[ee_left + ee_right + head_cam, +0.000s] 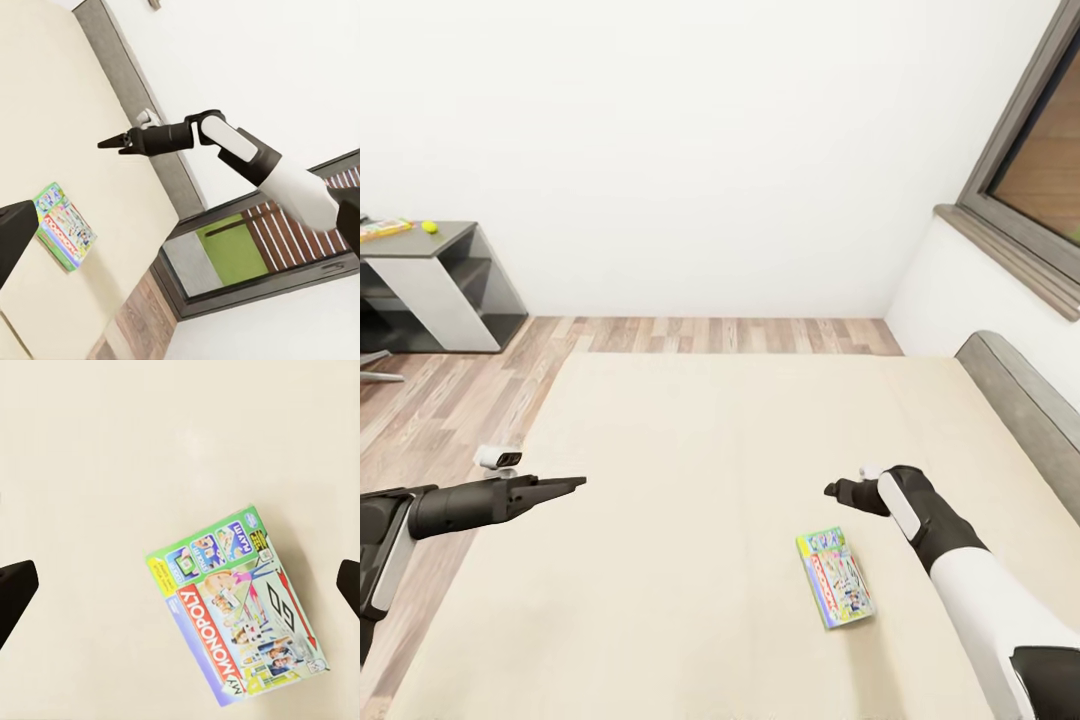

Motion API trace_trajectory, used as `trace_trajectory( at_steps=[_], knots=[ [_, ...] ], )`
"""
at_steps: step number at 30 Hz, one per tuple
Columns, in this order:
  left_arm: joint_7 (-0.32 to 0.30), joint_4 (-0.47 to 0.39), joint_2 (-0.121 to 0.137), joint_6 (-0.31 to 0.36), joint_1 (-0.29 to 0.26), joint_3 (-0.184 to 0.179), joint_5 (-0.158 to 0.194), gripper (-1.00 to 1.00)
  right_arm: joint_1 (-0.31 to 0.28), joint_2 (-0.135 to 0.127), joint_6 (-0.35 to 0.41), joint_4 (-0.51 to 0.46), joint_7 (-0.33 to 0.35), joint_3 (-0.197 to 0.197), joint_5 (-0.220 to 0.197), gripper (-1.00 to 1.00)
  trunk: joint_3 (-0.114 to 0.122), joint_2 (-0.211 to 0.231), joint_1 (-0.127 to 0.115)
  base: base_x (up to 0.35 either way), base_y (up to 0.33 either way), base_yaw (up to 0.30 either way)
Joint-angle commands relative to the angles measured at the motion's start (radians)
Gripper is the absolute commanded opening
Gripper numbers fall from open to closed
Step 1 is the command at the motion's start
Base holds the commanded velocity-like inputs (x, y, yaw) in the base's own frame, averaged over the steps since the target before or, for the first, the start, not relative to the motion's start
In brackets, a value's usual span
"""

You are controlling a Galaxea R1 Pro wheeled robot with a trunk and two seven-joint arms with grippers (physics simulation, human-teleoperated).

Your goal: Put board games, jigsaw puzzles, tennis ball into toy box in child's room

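White walls and a light wood-plank floor (pixel 690 335) frame a child's room, seen from the robot's head looking down over a wide bed (pixel 690 450) with a plain cream mattress. A low grey headboard (pixel 1025 400) runs along the bed's right side, under a grey-framed window (pixel 1030 160).

One board game (pixel 834 577) lies flat on the mattress toward the near right. It is a thin rectangular box printed in bright colours, with a green border. In the right wrist view the board game (pixel 238 611) shows the word "MONOPOLY" on a red band, and it lies at a slant on the bare cream surface.

The right claw (pixel 840 490) hovers above the mattress, just beyond the board game and not touching it. In the right wrist view its two dark fingertips (pixel 16 589) sit at opposite edges of the picture, so the claw is spread wide with nothing between the fingers.

The left claw (pixel 565 485) is held out over the left part of the bed, well apart from the board game. Its dark fingers point toward the right arm; whether they are spread or pressed together cannot be told.

Far off at the left, a bench (pixel 420 245) with a grey top carries a small yellow-green tennis ball (pixel 430 227) and a flat colourful item (pixel 382 229) too small to identify.
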Motion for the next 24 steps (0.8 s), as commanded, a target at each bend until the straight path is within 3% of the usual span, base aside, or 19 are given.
trace_trajectory(
  at_steps=[1,12,24],
  knots=[
    [-0.004,0.0,0.001,0.011,0.0,0.0,-0.001,1.0,-0.006,-0.001,0.008,-0.001,-0.008,0.004,-0.01,1.0,-0.003,-0.002,0.0,0.0,0.0,0.0],
    [-0.004,-0.001,0.008,0.01,0.0,0.005,-0.001,1.0,-0.056,0.001,0.07,-0.001,-0.01,0.004,-0.01,1.0,-0.022,-0.002,0.0,0.0,0.0,0.0],
    [-0.004,-0.001,0.015,0.01,0.002,0.015,-0.002,1.0,-0.07,0.0,0.086,-0.002,-0.01,0.004,-0.01,1.0,-0.041,-0.002,0.0,0.0,0.0,0.0]
  ],
)
